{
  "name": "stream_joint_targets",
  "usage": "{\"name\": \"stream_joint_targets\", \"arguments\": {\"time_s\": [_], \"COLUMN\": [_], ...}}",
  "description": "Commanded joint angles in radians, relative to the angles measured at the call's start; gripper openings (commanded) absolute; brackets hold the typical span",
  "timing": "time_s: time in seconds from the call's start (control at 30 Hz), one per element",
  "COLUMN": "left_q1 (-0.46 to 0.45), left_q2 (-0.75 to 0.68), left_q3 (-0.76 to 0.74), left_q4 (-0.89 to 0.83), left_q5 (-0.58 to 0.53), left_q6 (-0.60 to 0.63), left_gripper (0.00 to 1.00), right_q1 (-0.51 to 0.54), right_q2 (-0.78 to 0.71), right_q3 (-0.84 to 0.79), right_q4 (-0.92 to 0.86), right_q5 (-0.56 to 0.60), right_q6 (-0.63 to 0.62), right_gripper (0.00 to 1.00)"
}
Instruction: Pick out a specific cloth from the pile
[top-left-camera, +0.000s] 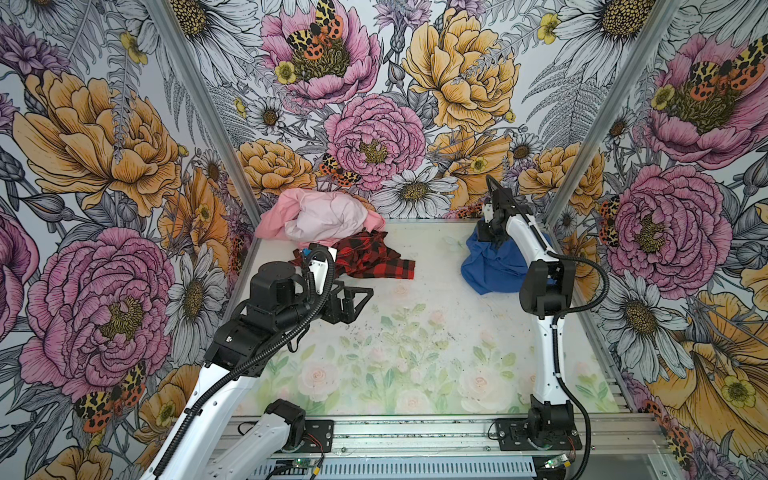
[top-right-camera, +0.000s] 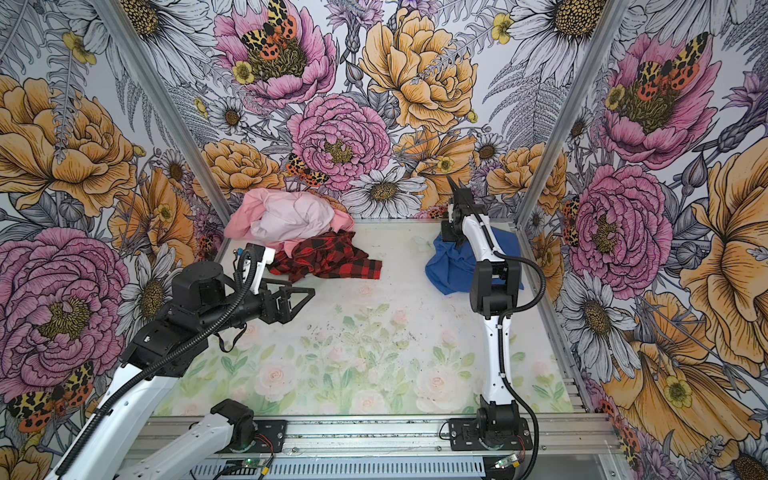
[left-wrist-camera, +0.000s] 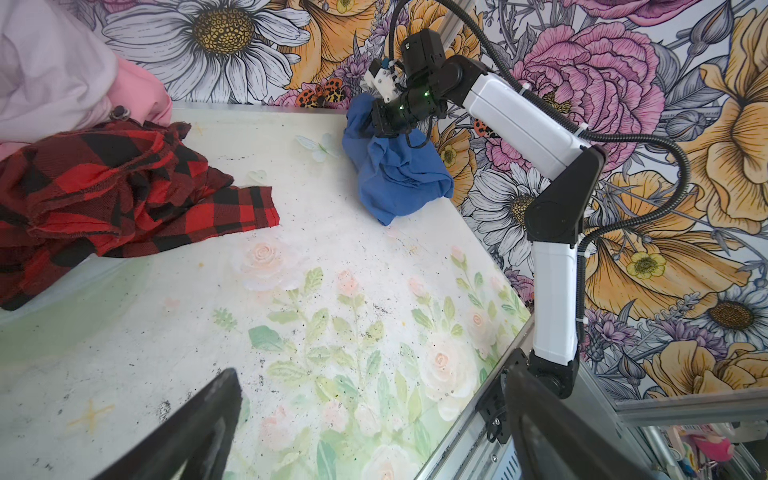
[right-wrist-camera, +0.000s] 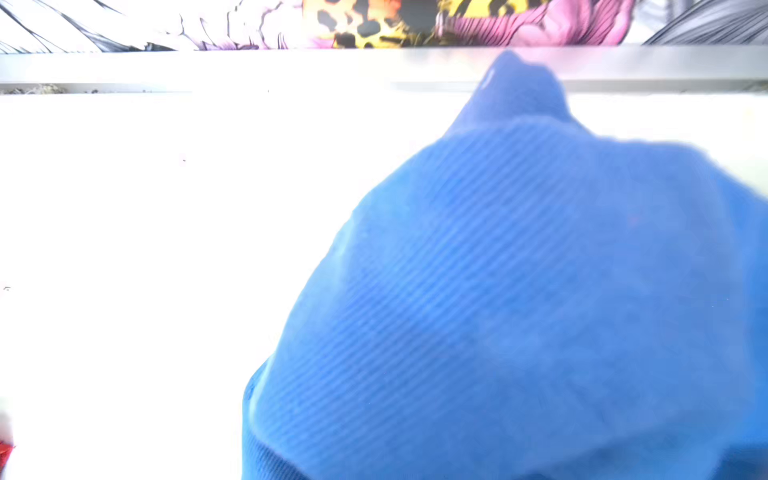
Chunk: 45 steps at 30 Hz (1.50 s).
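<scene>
Plain royal-blue cloth (top-left-camera: 490, 266), finely ribbed in the right wrist view, against a white tabletop (top-left-camera: 415, 291) printed with pastel pink roses and pale green leaves. The pile (top-left-camera: 332, 232) mixes a pink cloth (top-left-camera: 272, 218), a pale pink cloth (top-left-camera: 328, 216) and a red-and-black plaid cloth (top-left-camera: 374, 259). The wallpaper (top-left-camera: 104, 137) carries pink and orange peonies, white daisies and spotted orange moths. The left arm (top-left-camera: 212, 390) and right arm (top-left-camera: 547, 365) are white with black joints.

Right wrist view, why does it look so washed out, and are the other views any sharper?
Right wrist view: the table is blown out to near white, and the blue cloth sits too close and looks soft. Left wrist view: sharp, except the left gripper's fingers, blurred up close. Both top views: evenly lit, crisp.
</scene>
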Motion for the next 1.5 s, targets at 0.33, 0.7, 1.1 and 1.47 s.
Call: {"name": "stream_joint_targets", "arguments": {"time_s": [0.33,0.7,1.1,1.47], "left_q1": [0.003,-0.011,-0.011,-0.014], "left_q2": [0.032,0.046,0.057,0.047], "left_q3": [0.041,0.042,0.003,-0.014], "left_q4": [-0.029,0.014,0.058,0.077], "left_q5": [-0.048,-0.040,-0.015,-0.007], "left_q6": [0.027,0.044,0.053,0.030], "left_gripper": [0.99,0.99,0.99,0.99], "right_q1": [-0.012,0.009,0.055,0.205], "right_q2": [-0.008,-0.097,-0.424,-0.355], "right_q3": [0.108,0.031,-0.255,-0.291], "right_q4": [0.080,0.105,0.132,0.177], "right_q5": [0.174,0.151,0.236,0.178], "right_q6": [-0.097,-0.067,-0.032,-0.048], "right_gripper": [0.00,0.27,0.73,0.77]}}
